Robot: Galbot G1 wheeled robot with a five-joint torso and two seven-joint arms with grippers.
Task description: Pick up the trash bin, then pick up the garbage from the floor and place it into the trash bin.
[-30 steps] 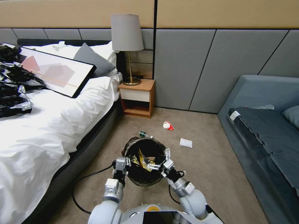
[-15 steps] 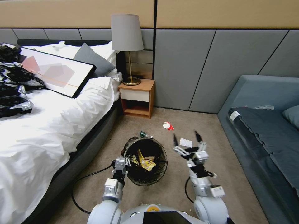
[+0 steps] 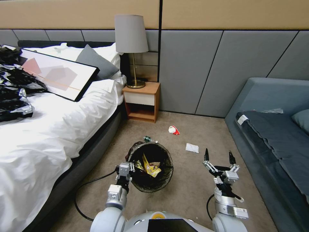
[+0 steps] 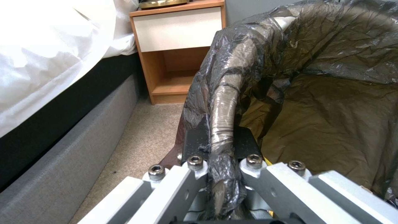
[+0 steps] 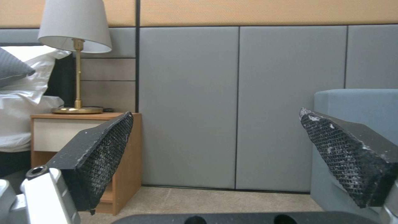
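Black-lined trash bin [image 3: 151, 167] (yellow packets [image 3: 148, 167] inside)

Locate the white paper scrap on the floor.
In the head view, the white paper scrap lies on the carpet, right of the trash bin, beyond the open right gripper.

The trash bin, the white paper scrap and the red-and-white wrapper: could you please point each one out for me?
trash bin [image 3: 167, 167]: head view, right side of its bag-covered rim.
white paper scrap [image 3: 192, 148]: head view, middle of the scrap.
red-and-white wrapper [image 3: 173, 130]: head view, middle of the wrapper.
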